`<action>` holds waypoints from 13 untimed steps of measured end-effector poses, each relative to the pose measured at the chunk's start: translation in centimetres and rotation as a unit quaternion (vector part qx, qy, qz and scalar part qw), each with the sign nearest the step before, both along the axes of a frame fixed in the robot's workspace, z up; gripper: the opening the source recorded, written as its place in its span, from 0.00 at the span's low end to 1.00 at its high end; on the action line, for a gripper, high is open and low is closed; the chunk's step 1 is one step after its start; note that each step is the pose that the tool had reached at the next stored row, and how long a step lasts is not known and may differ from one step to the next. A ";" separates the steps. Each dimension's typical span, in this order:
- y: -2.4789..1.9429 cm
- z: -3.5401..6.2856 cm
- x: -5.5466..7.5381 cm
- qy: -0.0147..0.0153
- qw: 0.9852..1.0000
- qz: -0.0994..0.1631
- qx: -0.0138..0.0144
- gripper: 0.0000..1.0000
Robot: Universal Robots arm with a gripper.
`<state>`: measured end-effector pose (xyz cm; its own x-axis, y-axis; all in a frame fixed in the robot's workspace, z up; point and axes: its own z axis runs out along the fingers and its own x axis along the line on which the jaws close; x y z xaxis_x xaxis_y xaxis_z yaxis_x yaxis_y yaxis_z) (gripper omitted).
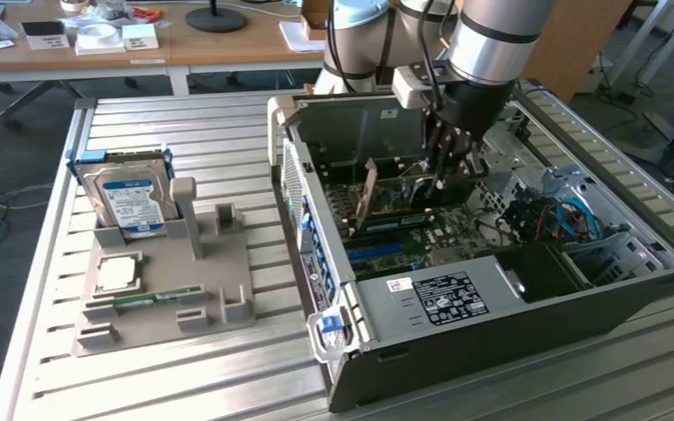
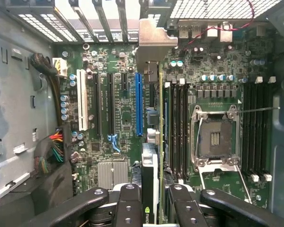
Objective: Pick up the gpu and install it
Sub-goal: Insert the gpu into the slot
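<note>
- The gripper (image 1: 445, 175) was clamped at a middling width on the gpu (image 2: 150, 161). Its fingers (image 2: 128, 198) gripped the card's two flat faces at the end away from the bracket (image 2: 154, 45).
- The gpu stood on edge inside the open computer case (image 1: 477, 351), directly below the gripper. Its long axis ran from the fingers straight to the rear slot covers (image 2: 99, 19), where the pale bracket sat.
- The card was lined up just beside the blue PCIe slot (image 2: 138, 104), between that slot and the CPU socket (image 2: 215, 139). Whether its lower edge was seated could not be told.
- The arm reached steeply down into the case from the far side with the wrist near vertical. It was well apart from the hard drive (image 1: 132, 197) at the exterior view's left.
</note>
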<state>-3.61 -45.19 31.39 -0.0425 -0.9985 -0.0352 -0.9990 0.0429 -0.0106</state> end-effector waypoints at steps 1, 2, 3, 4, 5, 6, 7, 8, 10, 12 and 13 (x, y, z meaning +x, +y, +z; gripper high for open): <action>0.00 -0.12 0.0 0.000 1.000 0.000 0.000 0.27; 0.00 -0.23 0.0 0.000 1.000 0.000 0.000 0.27; 0.00 -0.31 -0.1 0.000 1.000 0.000 0.000 0.27; 0.00 -0.39 -0.1 0.000 1.000 0.000 0.000 0.27; 0.00 -0.45 -0.1 0.000 1.000 0.000 0.000 0.27; 0.00 -0.46 -0.1 0.000 1.000 0.000 0.000 0.27; 0.00 -0.46 -0.1 0.000 1.000 0.000 0.000 0.27; 0.00 -0.46 -0.1 0.000 1.000 0.000 0.000 0.27; 0.00 -0.47 -0.1 0.000 1.000 0.000 0.000 0.27; 0.00 -0.52 -0.1 0.000 1.000 0.000 0.000 0.27; 0.00 -0.64 -0.1 0.000 1.000 0.000 0.000 0.27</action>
